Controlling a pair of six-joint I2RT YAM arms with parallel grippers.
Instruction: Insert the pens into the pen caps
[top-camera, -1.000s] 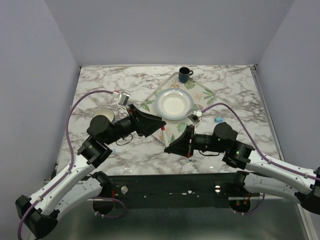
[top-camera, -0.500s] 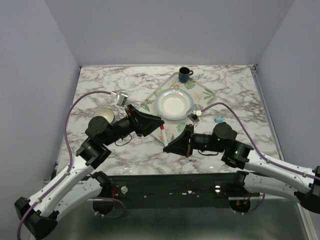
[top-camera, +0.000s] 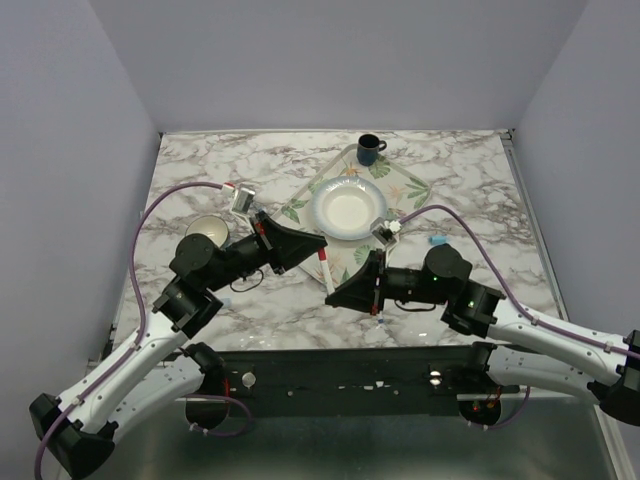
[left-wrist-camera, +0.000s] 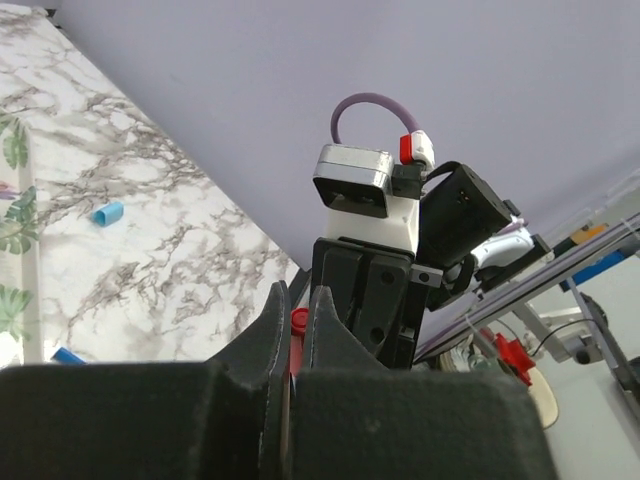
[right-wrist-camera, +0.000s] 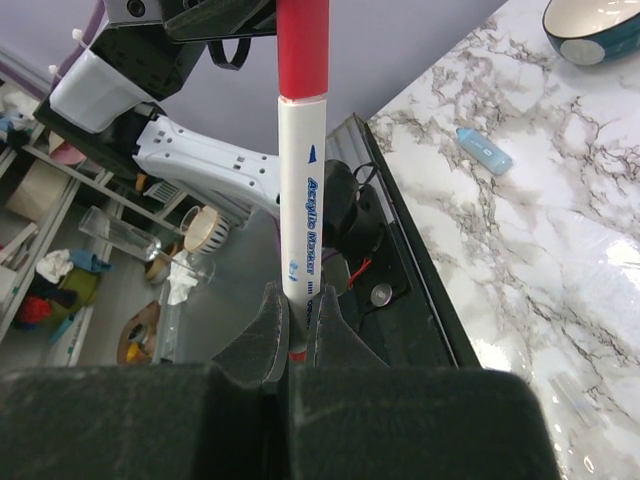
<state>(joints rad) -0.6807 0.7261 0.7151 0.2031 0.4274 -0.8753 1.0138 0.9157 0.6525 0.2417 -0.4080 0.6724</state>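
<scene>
A slim white marker with its red pen cap on the upper end stands up out of my right gripper, which is shut on the marker's lower end. In the top view the marker spans the gap between my left gripper and my right gripper, above the table's near middle. My left gripper is shut on the red cap, and only a sliver of red shows between the jaws. A light-blue cap lies on the marble to the right.
A leaf-patterned tray at the back middle carries a white plate and a dark blue cup. A round beige object sits at the left behind my left arm. A small blue piece lies on the marble.
My left gripper has gone from open to shut, closing on the red cap. Both arms and the marker have shifted slightly to the left.
</scene>
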